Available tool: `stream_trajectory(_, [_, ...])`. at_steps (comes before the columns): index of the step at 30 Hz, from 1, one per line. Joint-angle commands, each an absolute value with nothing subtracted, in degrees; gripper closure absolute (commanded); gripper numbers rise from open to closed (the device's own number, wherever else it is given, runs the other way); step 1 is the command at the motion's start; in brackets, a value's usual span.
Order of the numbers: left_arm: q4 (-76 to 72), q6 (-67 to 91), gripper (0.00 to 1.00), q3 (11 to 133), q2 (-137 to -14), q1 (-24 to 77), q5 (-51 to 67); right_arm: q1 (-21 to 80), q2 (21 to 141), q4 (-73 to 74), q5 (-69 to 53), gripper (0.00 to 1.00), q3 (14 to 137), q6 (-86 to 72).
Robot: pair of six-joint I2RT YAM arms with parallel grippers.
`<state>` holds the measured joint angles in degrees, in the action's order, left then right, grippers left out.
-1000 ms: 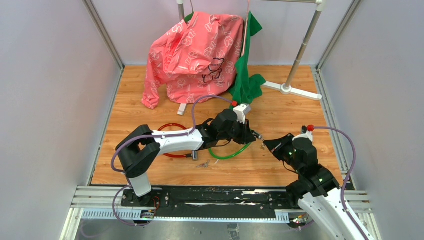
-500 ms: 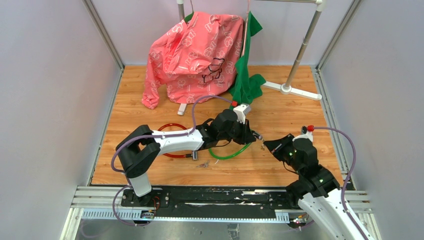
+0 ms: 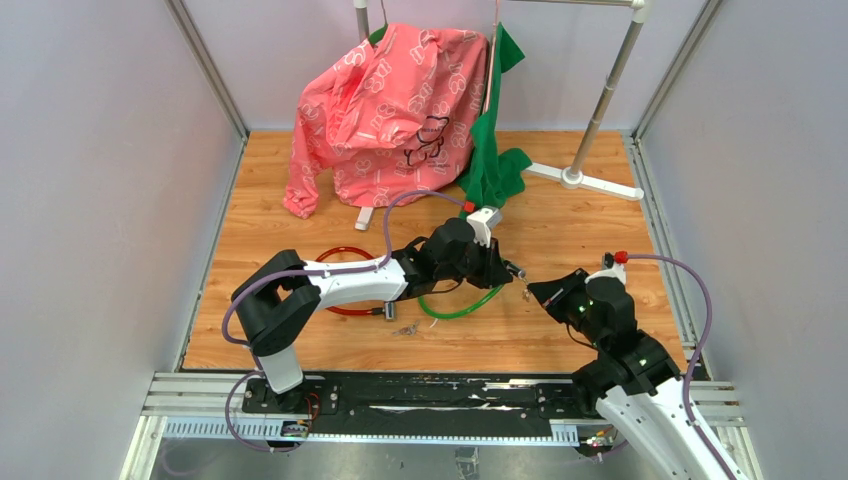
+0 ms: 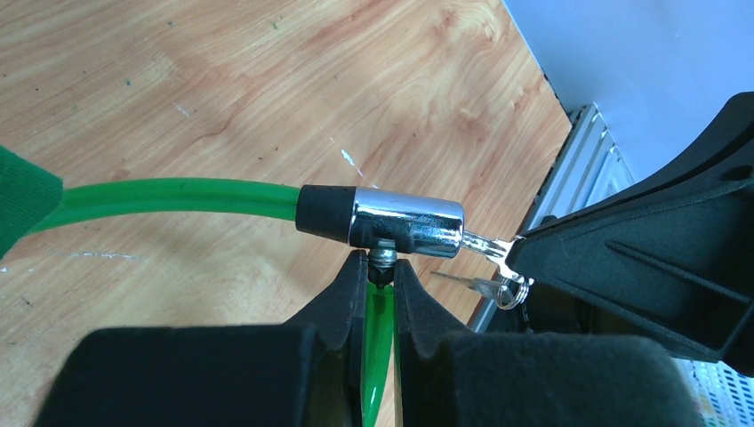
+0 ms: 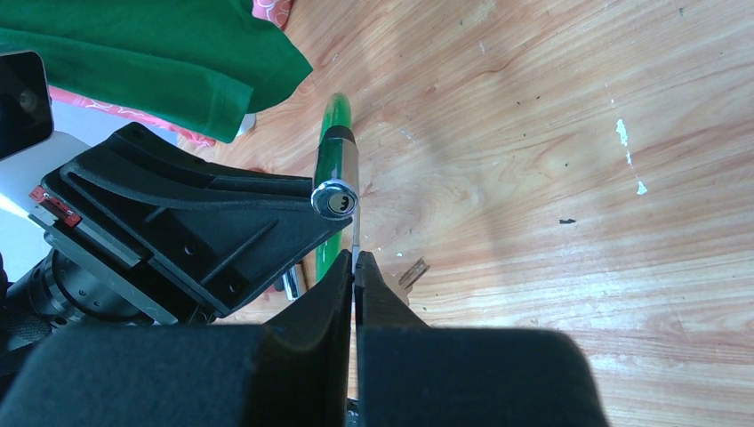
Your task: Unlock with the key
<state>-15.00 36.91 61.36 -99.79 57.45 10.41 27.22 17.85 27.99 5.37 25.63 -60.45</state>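
The key (image 4: pixel 485 249) — pinched tight in the right gripper (image 5: pixel 354 267) — has its tip at the end of the chrome lock cylinder (image 4: pixel 407 221), held above the wooden table (image 4: pixel 222 89) by the left gripper (image 4: pixel 381 271), which is clamped narrowly on the green cable (image 4: pixel 178 197).

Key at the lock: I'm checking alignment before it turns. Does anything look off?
The key, pinched in the right gripper, looks misaligned. The right wrist view shows it meeting the lock cylinder at the rim, beside a keyhole that shows empty, so it is probably not inserted.
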Motion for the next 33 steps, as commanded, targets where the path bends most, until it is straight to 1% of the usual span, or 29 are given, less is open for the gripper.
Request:
stream_trajectory(1, [-18.19, 37.27, 1.00, 62.49, -99.58, 57.39, 11.16, 26.54, 17.73, 27.61, 6.06, 1.00, 25.93, -59.66])
stream_trajectory(33, [-18.19, 37.44, 1.00, 62.49, -100.10, 57.39, 10.90, 26.50, 16.85, 26.48, 5.43, 1.00, 26.46, -58.97])
